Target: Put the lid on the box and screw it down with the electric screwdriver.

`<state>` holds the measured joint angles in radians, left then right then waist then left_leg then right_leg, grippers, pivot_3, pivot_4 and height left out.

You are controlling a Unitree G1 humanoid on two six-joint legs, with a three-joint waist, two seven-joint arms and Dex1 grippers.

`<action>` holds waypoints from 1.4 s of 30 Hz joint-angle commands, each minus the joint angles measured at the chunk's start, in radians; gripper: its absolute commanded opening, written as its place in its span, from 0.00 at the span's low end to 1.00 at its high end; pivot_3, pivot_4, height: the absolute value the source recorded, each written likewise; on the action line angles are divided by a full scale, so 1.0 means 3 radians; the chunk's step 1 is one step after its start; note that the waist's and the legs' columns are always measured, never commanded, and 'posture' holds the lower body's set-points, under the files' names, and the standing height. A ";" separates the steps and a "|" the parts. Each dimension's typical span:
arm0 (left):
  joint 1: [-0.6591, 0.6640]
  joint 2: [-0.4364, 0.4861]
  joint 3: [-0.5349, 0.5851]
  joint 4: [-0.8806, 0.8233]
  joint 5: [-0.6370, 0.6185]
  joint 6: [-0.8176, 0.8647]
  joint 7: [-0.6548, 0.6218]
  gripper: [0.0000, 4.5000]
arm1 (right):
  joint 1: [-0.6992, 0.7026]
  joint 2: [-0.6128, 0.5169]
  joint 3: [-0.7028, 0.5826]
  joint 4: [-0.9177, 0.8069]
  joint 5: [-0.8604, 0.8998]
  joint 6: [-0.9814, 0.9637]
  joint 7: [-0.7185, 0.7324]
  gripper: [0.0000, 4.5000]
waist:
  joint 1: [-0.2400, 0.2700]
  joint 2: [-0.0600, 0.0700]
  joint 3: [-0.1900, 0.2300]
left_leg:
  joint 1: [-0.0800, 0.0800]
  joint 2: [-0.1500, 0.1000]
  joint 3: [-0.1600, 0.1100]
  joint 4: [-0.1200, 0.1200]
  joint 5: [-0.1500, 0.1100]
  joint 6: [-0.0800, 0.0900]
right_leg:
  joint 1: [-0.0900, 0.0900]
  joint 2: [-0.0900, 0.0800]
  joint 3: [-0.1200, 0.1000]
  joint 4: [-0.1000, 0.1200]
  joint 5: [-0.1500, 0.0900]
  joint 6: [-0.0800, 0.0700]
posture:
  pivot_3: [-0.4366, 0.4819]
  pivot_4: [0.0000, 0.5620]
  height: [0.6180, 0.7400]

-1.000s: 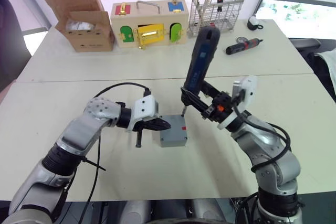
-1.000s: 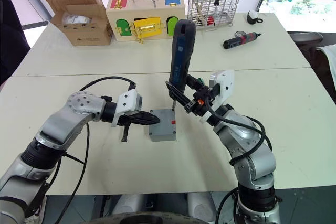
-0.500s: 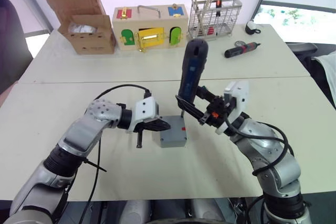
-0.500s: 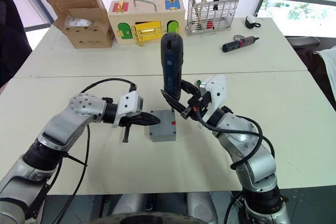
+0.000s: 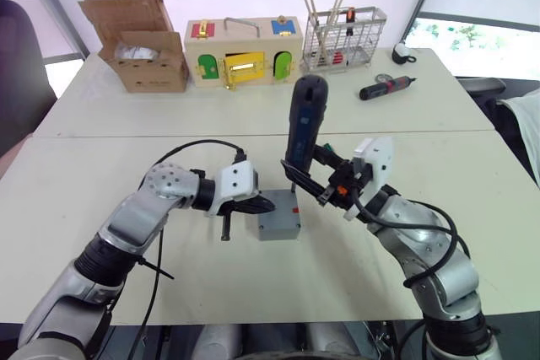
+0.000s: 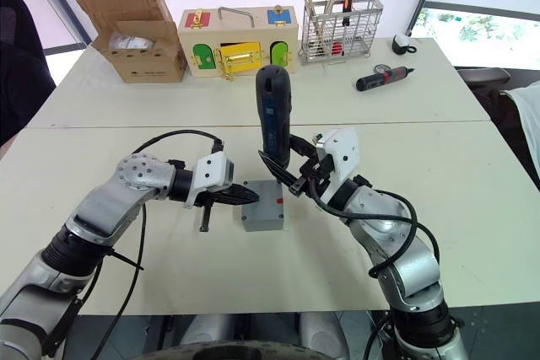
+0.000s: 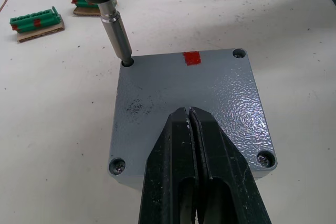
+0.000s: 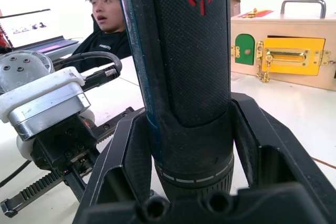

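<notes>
One bit tip (image 7: 126,60) in lid (image 7: 189,108) corner hole, seemingly seated

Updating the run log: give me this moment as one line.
lid: on box | left gripper: shut, pressing lid | right gripper: shut on electric screwdriver | bit: in corner hole

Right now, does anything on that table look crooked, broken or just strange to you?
Nothing looks broken or spilled. The flat grey plastic lid sits square on the small grey box. The thick dark electric screwdriver stands nearly upright in the right gripper, its bit in a corner hole. The left gripper, shut, rests over the lid.
</notes>
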<state>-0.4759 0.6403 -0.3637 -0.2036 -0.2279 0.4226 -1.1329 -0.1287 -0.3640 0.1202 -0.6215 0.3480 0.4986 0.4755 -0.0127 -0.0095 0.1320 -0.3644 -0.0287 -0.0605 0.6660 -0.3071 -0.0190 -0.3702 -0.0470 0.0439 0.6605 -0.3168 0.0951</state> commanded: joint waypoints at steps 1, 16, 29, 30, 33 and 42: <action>0.0101 0.0032 -0.0107 0.0035 0.0092 0.0025 -0.0034 0.00 | 0.0213 -0.0058 0.0119 0.0288 -0.0079 0.0154 -0.0012 0.42 | 0.0001 0.0000 -0.0003 | 0.0000 0.0000 0.0000 0.0000 0.0000 0.0000 | 0.0001 0.0000 0.0000 0.0000 0.0000 0.0000 | 0.48 0.27 1.00; 0.0141 0.0016 -0.0125 0.0017 0.0099 0.0010 -0.0022 0.00 | 0.0231 -0.0094 0.0105 0.0379 -0.0093 0.0057 0.0003 0.42 | 0.0003 0.0000 -0.0008 | 0.0029 0.0004 -0.0001 -0.0017 -0.0005 0.0005 | 0.0037 -0.0003 -0.0001 -0.0037 -0.0001 -0.0001 | 0.48 0.27 1.00; 0.0147 -0.0024 -0.0139 0.0071 0.0121 -0.0022 -0.0009 0.00 | 0.0251 -0.0128 0.0064 0.0384 -0.0087 0.0026 0.0035 0.42 | 0.0010 0.0000 -0.0008 | 0.0028 0.0004 -0.0001 -0.0026 -0.0006 0.0005 | 0.0038 -0.0010 -0.0001 -0.0049 -0.0002 -0.0005 | 0.48 0.27 1.00; 0.0149 -0.0027 -0.0142 0.0073 0.0124 -0.0023 -0.0007 0.00 | 0.0251 -0.0131 0.0056 0.0381 -0.0085 0.0024 0.0037 0.42 | 0.0011 0.0000 -0.0008 | 0.0028 0.0004 -0.0001 -0.0027 -0.0006 0.0005 | 0.0038 -0.0011 -0.0001 -0.0050 -0.0002 -0.0005 | 0.48 0.27 1.00; 0.0151 -0.0031 -0.0128 0.0077 0.0112 -0.0015 -0.0004 0.00 | 0.0172 -0.0120 -0.0037 0.0329 -0.0026 0.0035 0.0034 0.42 | 0.0011 0.0000 -0.0008 | 0.0028 0.0004 0.0000 -0.0031 -0.0006 0.0005 | 0.0038 -0.0012 -0.0001 -0.0052 -0.0004 -0.0008 | 0.48 0.27 1.00; 0.0106 -0.0104 0.0128 0.0107 -0.0157 0.0117 0.0014 0.00 | -0.0848 -0.0420 -0.0735 -0.0148 0.0858 0.0991 -0.0075 0.42 | 0.0015 0.0017 0.0008 | -0.0016 0.0003 0.0001 -0.0038 -0.0004 0.0004 | -0.0008 -0.0015 -0.0002 -0.0049 -0.0003 -0.0009 | 0.48 0.27 1.00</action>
<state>-0.4512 0.6103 -0.3285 -0.1950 -0.2706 0.4232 -1.1366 -0.3260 -0.4692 0.0032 -0.6209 0.5594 0.7610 0.4861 -0.0082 -0.0044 0.1345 -0.3758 -0.0280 -0.0602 0.6566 -0.3078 -0.0185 -0.3790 -0.0515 0.0431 0.6476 -0.3173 0.0926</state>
